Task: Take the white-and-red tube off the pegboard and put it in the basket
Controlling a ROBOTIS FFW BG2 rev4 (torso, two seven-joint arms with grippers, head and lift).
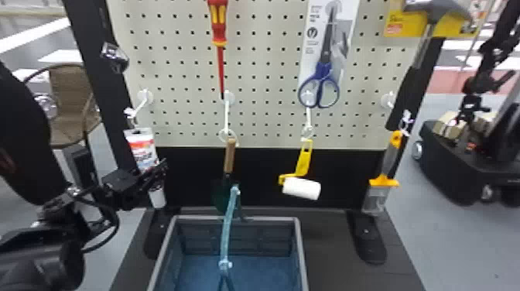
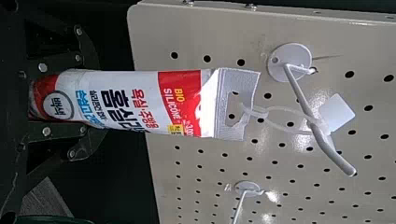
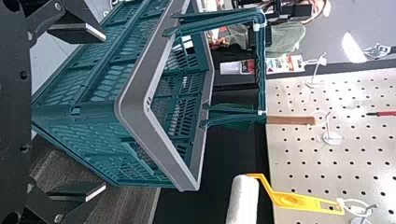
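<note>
At the left of the board, my left gripper (image 1: 158,172) is at the lower part of the white-and-red tube (image 1: 142,149), whose white cap hangs out below. In the left wrist view the tube (image 2: 149,100) lies between the two fingers of the left gripper (image 2: 79,97), which are shut on its cap end. A clear tie loop joins the tube's top tab to the white hook (image 2: 299,93). My right gripper (image 3: 103,112) stands open beside the basket (image 3: 140,88), with nothing between its fingers. The basket (image 1: 301,251) stands below the board, its handle raised.
Right of the tube hang a trowel (image 1: 230,154), a paint roller (image 1: 301,188) and a yellow-handled scraper (image 1: 383,182). Above are a red screwdriver (image 1: 219,38), blue scissors (image 1: 319,85) and a hammer (image 1: 406,93). The basket's handle (image 1: 228,228) rises before the trowel.
</note>
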